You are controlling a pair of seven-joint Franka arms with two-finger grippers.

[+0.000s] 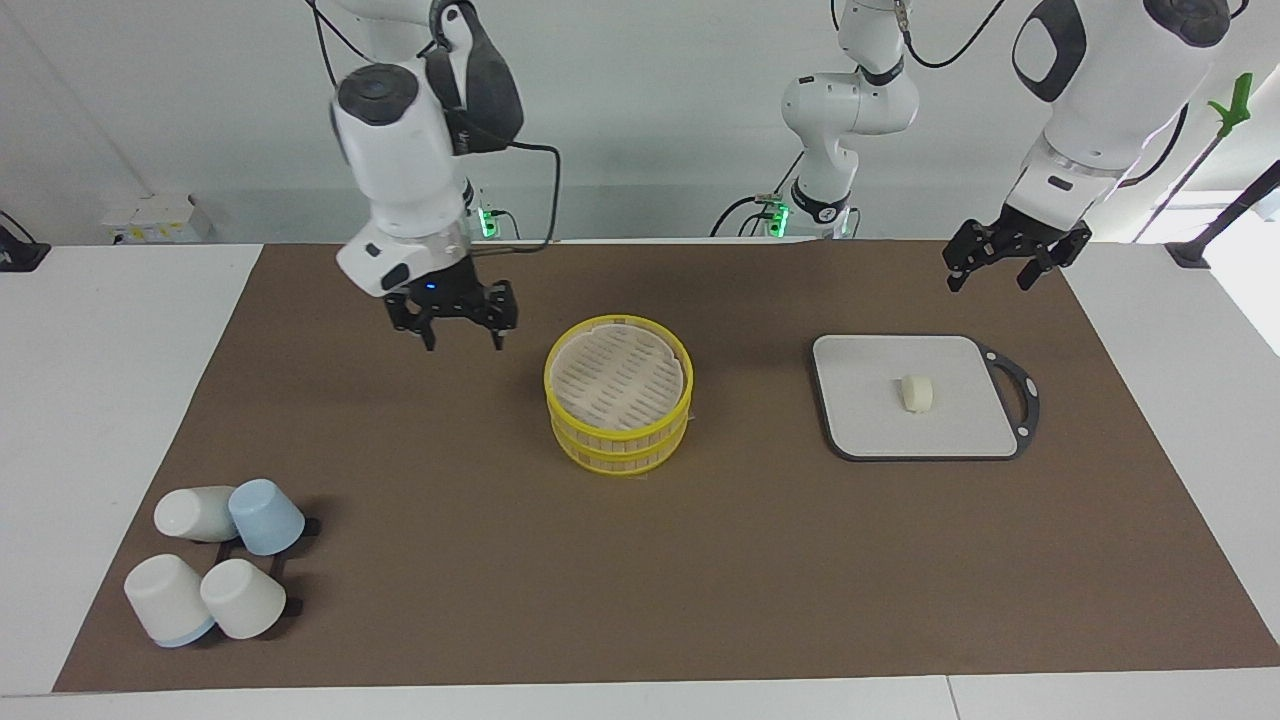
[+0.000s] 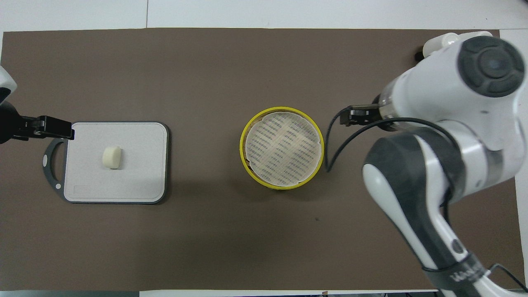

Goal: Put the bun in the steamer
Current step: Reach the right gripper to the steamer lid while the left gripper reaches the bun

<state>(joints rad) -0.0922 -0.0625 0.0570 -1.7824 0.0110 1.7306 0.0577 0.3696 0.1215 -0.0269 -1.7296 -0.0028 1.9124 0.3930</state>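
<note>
While lidded, the steamer (image 1: 619, 392); bun (image 1: 916, 392) on board (image 1: 860, 410), cups (image 1: 215, 570) apart.

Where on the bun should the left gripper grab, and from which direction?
Come straight down with the left gripper and close across the middle of the bun. It lies alone on the flat grey board, a stubby soft cylinder with open space all round it, so a light top grasp probably suits.

The bun (image 1: 917, 392), a small cream-white stub, lies on its side on a grey board (image 1: 860, 420) toward the left arm's end. The steamer (image 1: 619, 393), two yellow-rimmed tiers with its slatted lid on, stands mid-counter, well apart.
</note>
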